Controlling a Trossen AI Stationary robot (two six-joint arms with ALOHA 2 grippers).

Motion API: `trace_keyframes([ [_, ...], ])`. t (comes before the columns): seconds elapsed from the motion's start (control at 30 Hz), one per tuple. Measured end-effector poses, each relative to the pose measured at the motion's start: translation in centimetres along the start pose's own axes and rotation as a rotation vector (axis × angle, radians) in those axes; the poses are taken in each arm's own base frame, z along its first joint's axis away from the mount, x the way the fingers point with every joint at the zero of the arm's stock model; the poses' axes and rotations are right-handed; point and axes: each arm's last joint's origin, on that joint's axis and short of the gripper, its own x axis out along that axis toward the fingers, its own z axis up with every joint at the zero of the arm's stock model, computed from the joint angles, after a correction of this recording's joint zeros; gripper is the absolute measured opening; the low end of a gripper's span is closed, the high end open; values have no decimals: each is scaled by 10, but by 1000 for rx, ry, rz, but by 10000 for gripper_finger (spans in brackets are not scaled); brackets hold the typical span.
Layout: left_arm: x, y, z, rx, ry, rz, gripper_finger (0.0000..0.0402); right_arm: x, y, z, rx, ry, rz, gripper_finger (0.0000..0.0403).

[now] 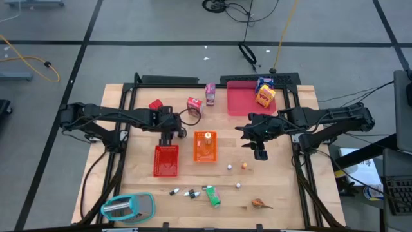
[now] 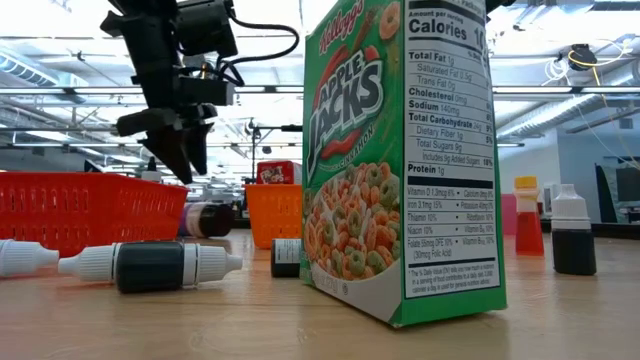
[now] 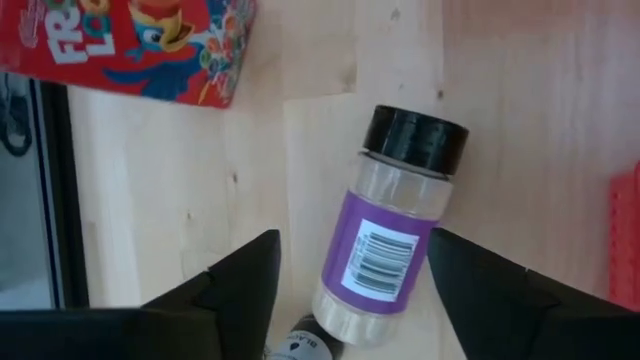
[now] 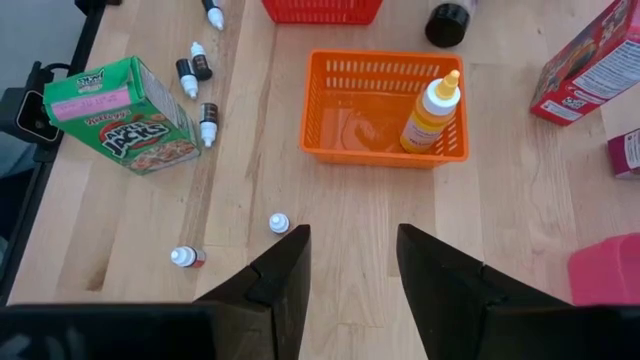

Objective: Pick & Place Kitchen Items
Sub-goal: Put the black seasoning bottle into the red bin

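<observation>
Hovering part open, your left gripper (image 3: 350,275) straddles the lying purple-labelled jar (image 3: 388,232) without touching it; its clear body and black ribbed cap rest on bare wood. A glossy red carton (image 3: 130,45) lies just beyond. Your right gripper (image 4: 350,265) waits spread before the orange bin (image 4: 385,105).
</observation>
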Motion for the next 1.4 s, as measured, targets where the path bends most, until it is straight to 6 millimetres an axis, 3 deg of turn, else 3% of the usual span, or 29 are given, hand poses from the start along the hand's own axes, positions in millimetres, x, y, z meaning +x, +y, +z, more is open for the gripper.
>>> trace_keyframes([
  [0.17, 3, -1, 1, 25, 3, -27, 275, 0, 0, 0, 0, 0, 0, 141],
  [0.53, 28, 0, 1, 73, 84, -80, 243, 0, 0, 0, 0, 0, 0, 141],
  [1.03, 59, 10, 2, 91, 71, -208, 240, 0, 0, 0, 1, 1, 0, 141],
  [1.13, 58, 10, 2, 67, 75, -208, 220, 0, 0, 0, 1, 2, 0, 141],
  [1.33, 53, 10, 2, 13, 52, -230, 134, 0, 0, 0, 3, 2, 0, 141],
  [1.4, 49, 11, 2, -20, 41, -225, 122, 0, 0, 0, 3, 3, 0, 141],
])
